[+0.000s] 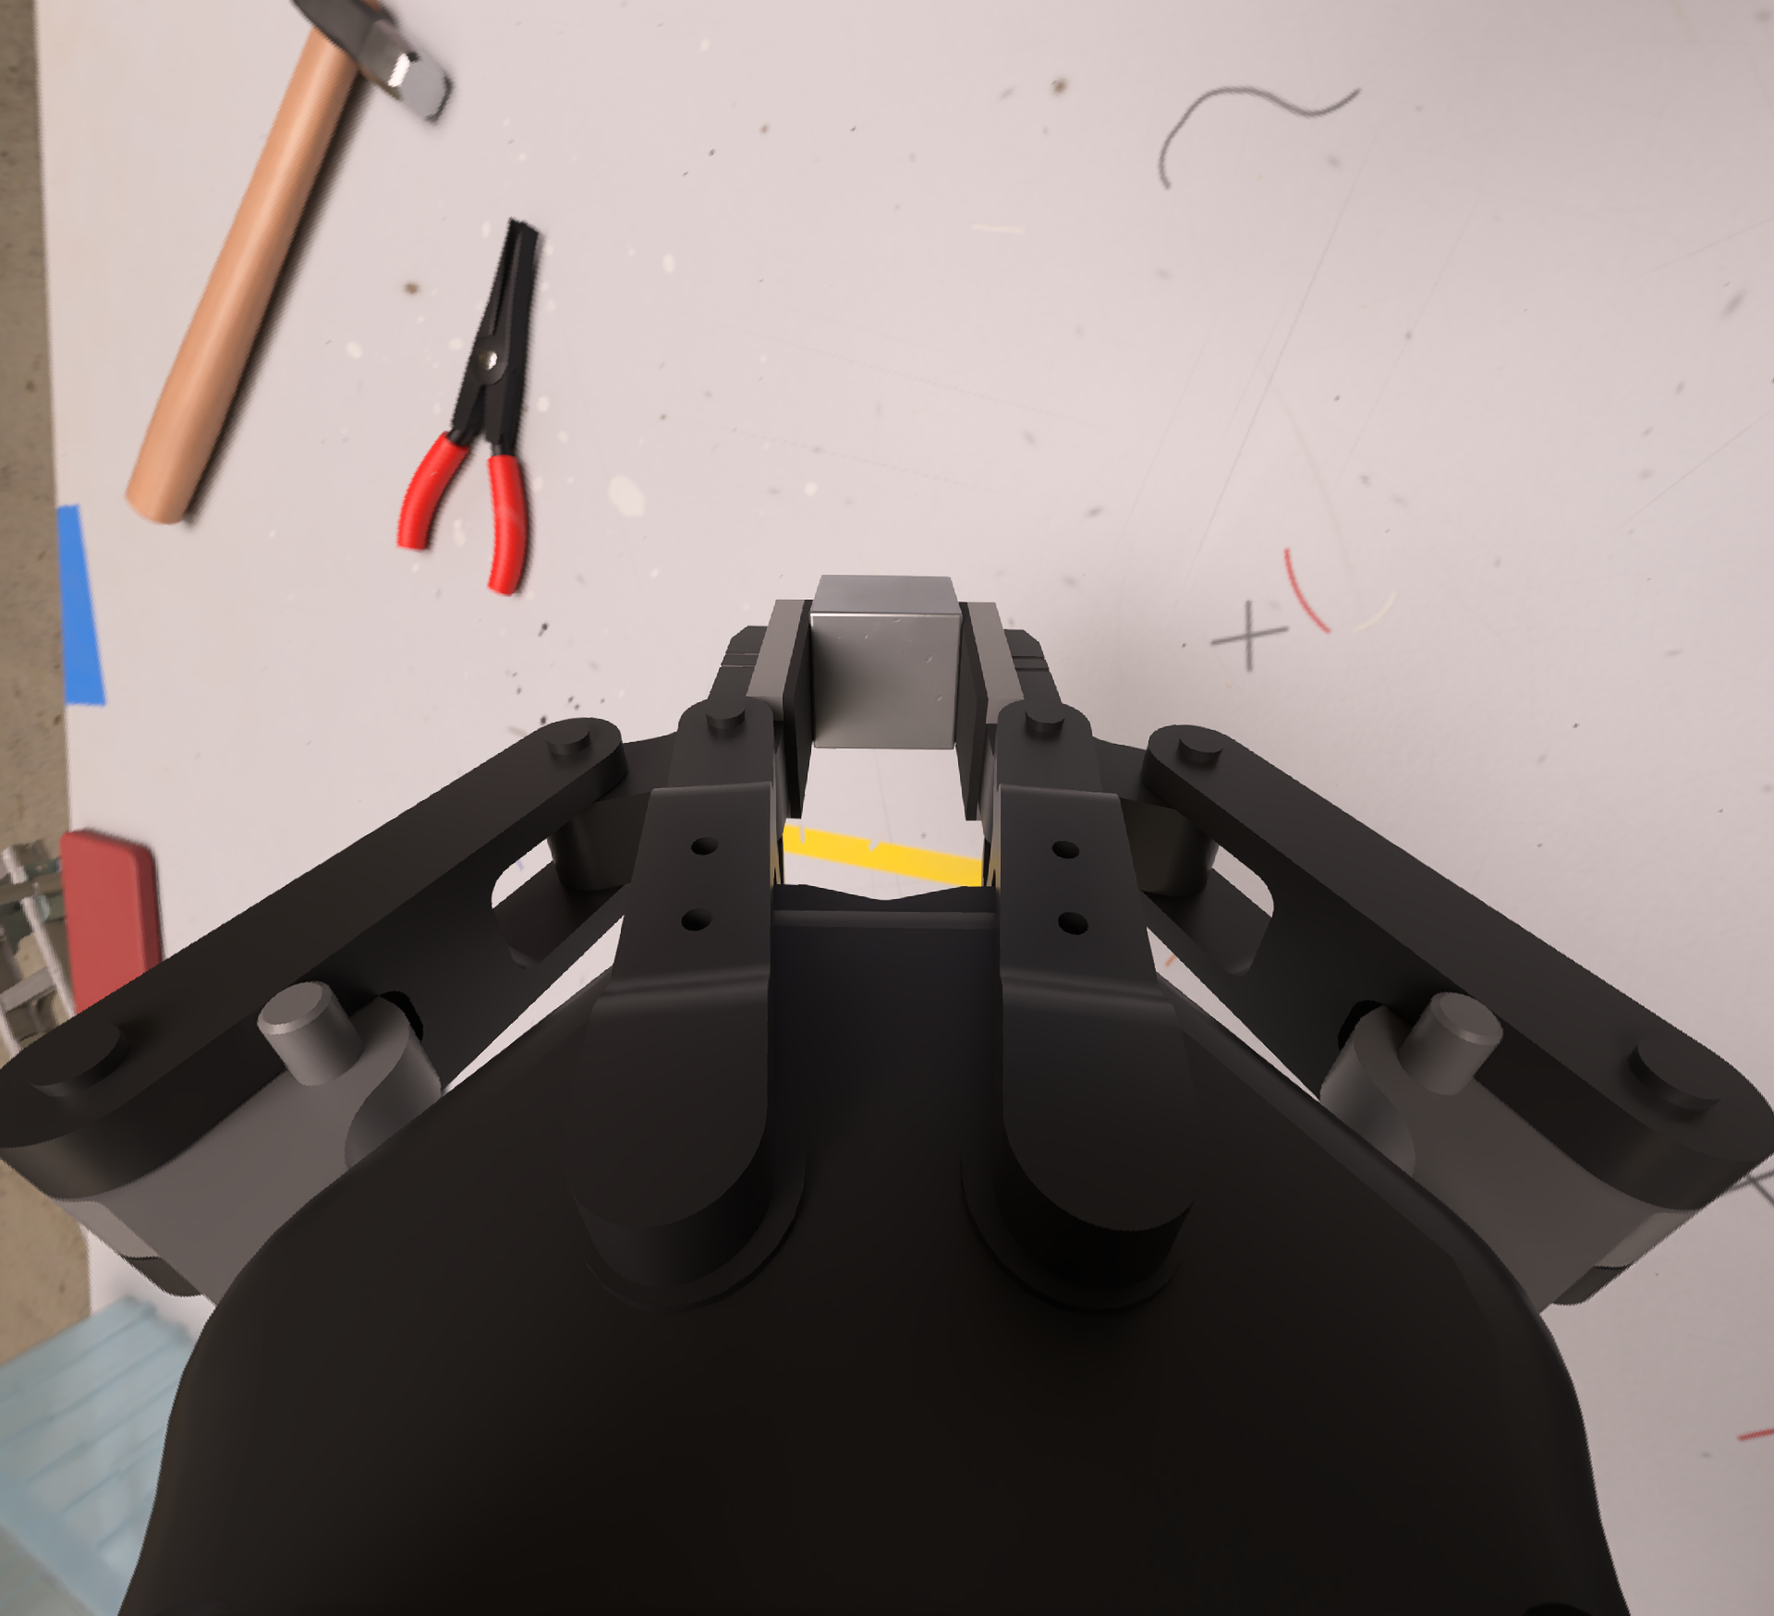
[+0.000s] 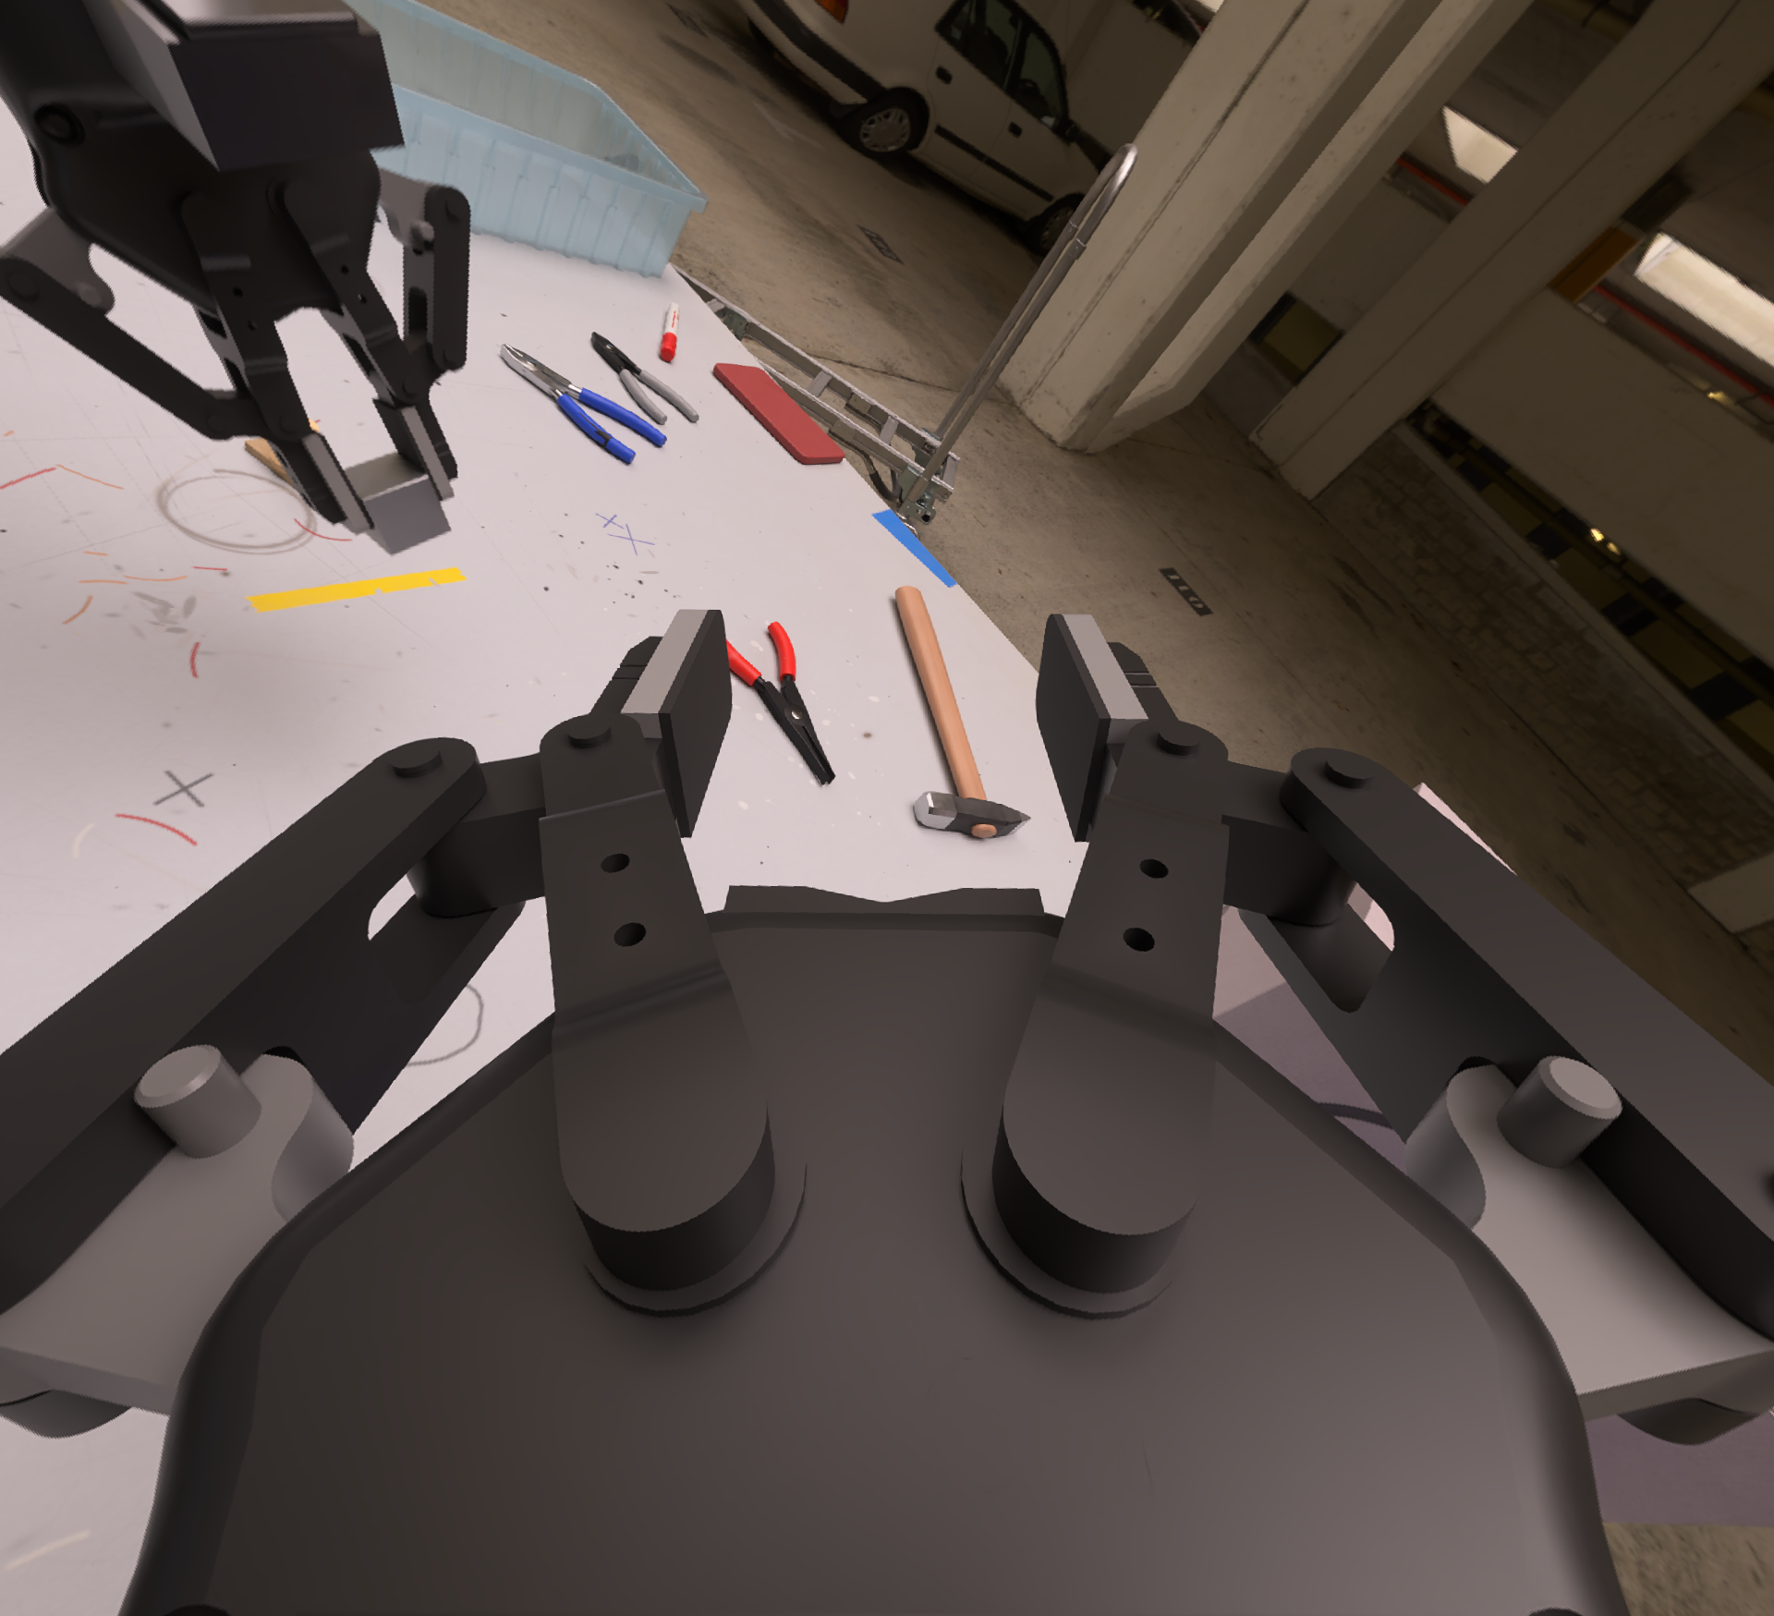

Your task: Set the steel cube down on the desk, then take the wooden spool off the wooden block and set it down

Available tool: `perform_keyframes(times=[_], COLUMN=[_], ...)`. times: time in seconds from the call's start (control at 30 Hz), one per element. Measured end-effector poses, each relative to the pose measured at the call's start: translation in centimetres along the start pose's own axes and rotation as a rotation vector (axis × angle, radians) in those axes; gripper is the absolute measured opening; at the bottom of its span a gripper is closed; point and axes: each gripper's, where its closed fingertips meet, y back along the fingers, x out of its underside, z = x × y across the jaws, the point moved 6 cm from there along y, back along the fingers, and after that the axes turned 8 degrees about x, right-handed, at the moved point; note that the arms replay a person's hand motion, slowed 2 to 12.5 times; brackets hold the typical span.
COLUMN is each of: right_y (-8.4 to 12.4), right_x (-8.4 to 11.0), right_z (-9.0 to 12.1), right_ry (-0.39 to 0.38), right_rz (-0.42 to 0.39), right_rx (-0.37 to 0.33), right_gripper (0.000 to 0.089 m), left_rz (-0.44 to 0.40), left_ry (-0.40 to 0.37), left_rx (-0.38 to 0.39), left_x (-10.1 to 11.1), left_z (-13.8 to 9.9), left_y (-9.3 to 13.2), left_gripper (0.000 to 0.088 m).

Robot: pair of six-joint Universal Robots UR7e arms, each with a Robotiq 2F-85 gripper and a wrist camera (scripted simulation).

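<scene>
The small grey steel cube (image 1: 884, 663) is clamped between the 2 pads of the left black two-finger gripper (image 1: 884, 687), fingers closed partway to the cube's width; in the right wrist view the same cube (image 2: 403, 502) is seen held low over the white scuffed desk (image 2: 538, 706), whether touching it cannot be told. Bare desk is seen ahead of and to the right of the cube, marked only by pen scribbles; a yellow tape strip (image 2: 355, 589) lies just beside it. A tan wooden corner (image 2: 267, 453) is glimpsed behind the left gripper's fingers; block or spool cannot be told. The right black two-finger gripper (image 2: 881, 706) is spread wide and holds nothing, raised above the desk near its far edge. Between its fingers are seen red-handled black pliers (image 2: 779, 701) and a wooden-handled steel hammer (image 2: 946, 706), apart from each other, the hammer close to the desk edge. A blue tape piece (image 2: 912, 548) sits at that edge. Farther along are seen blue-handled pliers (image 2: 586, 404), grey-handled pliers (image 2: 643, 380), a red marker (image 2: 669, 332), a flat red pad (image 2: 778, 413) and a pale blue plastic bin (image 2: 538, 140) at the corner.
</scene>
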Motion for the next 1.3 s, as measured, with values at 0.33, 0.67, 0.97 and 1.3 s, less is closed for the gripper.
perform_keyframes(times=[0.33, 0.67, 0.97, 1.3], right_y=[1.7, 3.3, 3.6, 3.5], right_x=[0.2, 0.3, 0.5, 0.4], right_z=[-1.0, -1.7, -1.8, -1.7], right_ry=[-0.036, -0.06, -0.052, -0.046], right_rz=[-0.032, -0.058, -0.045, -0.055], right_rx=[0.032, 0.06, 0.07, 0.065], right_gripper=[0.0575, 0.0574, 0.0574, 0.0575], left_rz=[0.024, 0.079, 0.114, 0.172], left_ry=[-0.033, -0.067, -0.096, -0.153], left_rx=[0.11, 0.192, 0.247, 0.266], left_x=[-1.4, -1.8, -2.5, -2.8], left_z=[-0.2, -0.2, -0.5, -1.1], left_y=[-4.1, -7.3, -9.3, -11.1], left_gripper=[0.0255, 0.0255, 0.0255, 0.0255])
